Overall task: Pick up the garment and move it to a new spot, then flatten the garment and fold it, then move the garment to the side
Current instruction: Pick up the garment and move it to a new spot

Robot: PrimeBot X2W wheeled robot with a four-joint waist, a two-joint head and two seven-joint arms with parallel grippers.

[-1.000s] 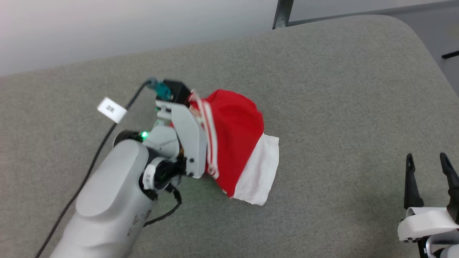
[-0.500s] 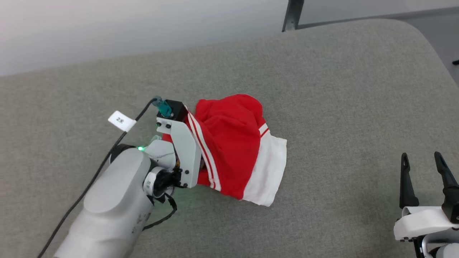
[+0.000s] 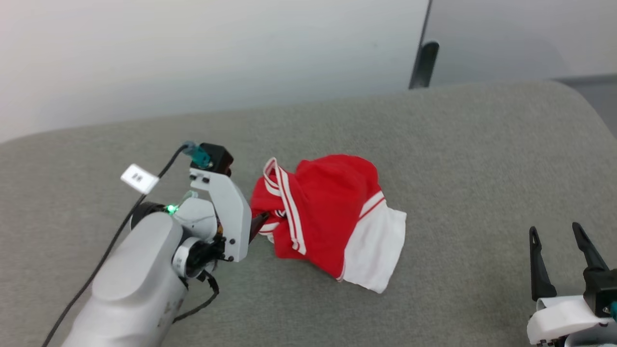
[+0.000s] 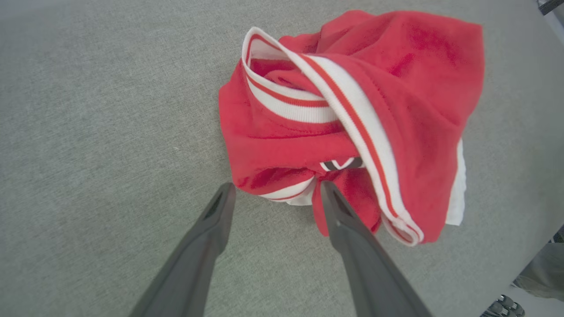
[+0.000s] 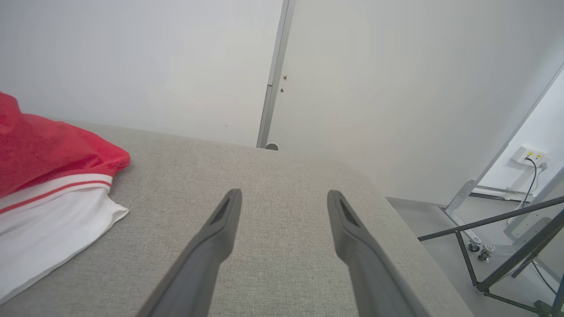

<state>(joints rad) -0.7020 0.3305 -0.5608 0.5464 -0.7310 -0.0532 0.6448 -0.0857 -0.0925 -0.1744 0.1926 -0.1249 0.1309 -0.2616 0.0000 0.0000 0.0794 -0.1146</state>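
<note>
The garment, bright red with a white sleeve end and striped trim, lies bunched in a heap on the grey padded surface. My left gripper is at the heap's left edge, mostly hidden behind its own wrist bracket. In the left wrist view the left gripper is open, its fingertips right at the near folds of the garment with nothing clamped between them. My right gripper stands open at the lower right, well clear of the cloth. The right gripper is empty over bare surface, the garment at its left.
A black cable with a white tag trails from the left wrist across the surface. A dark post stands against the pale wall behind. The surface rounds off at the right, with a metal frame on the floor beyond.
The left gripper has opened and let go of the garment, which has slumped onto the surface. The head camera has tilted up, showing more wall. The right gripper stays open.
</note>
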